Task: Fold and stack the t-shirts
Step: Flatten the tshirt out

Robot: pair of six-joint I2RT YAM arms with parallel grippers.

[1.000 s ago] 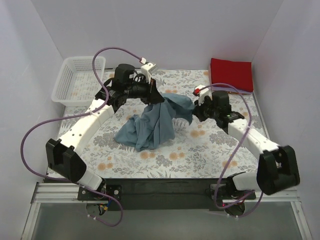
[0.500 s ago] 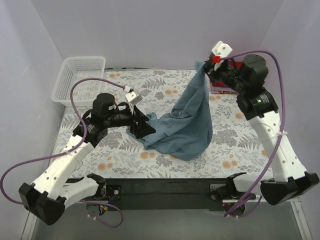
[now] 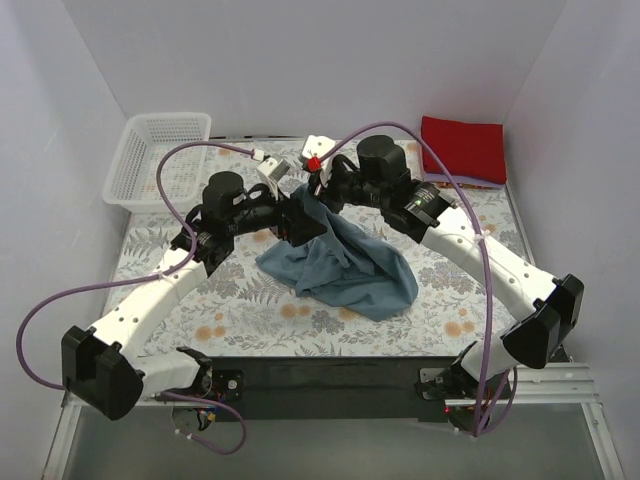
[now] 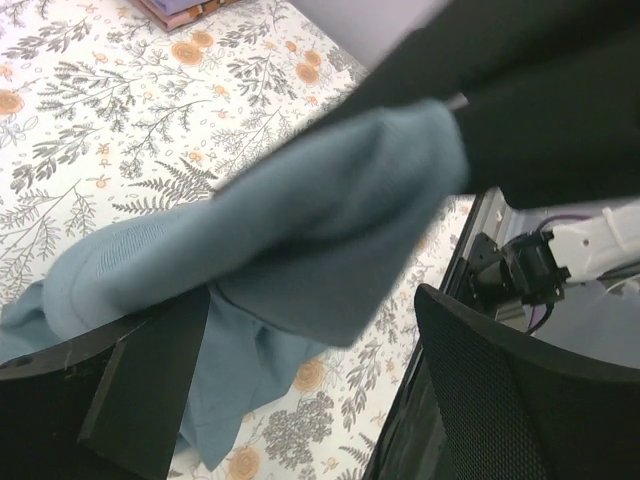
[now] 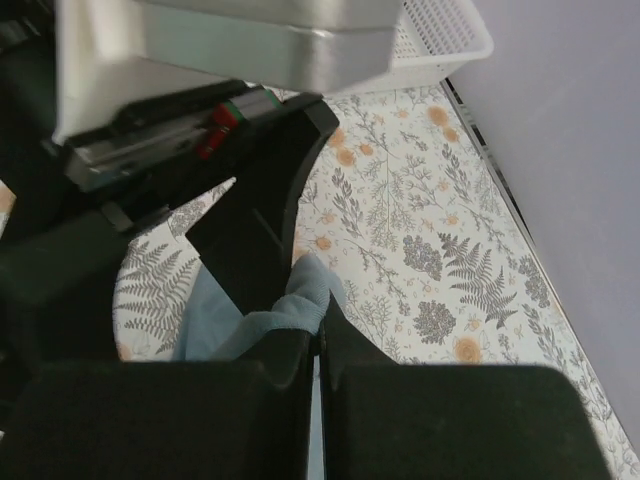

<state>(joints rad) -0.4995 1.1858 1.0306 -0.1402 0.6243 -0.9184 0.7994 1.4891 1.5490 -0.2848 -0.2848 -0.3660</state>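
Note:
The slate-blue t-shirt (image 3: 345,268) lies bunched in the middle of the floral tablecloth, with one corner lifted. My right gripper (image 3: 320,187) is shut on that corner (image 5: 303,300) and holds it off the cloth. My left gripper (image 3: 300,215) stands open right beside it. Its wide-apart fingers (image 4: 150,385) straddle the hanging blue fabric (image 4: 300,240) without pinching it. At the far right corner the red t-shirt (image 3: 462,148) sits folded square, with a thin lavender edge (image 3: 478,184) showing beneath it.
A white mesh basket (image 3: 160,150) stands at the far left corner and also shows in the right wrist view (image 5: 440,35). White walls close in the table on three sides. Purple cables arc above both arms.
The left gripper has opened and let go of the shirt. The right gripper raised the corner at the far right, then swung it left to meet the left gripper.

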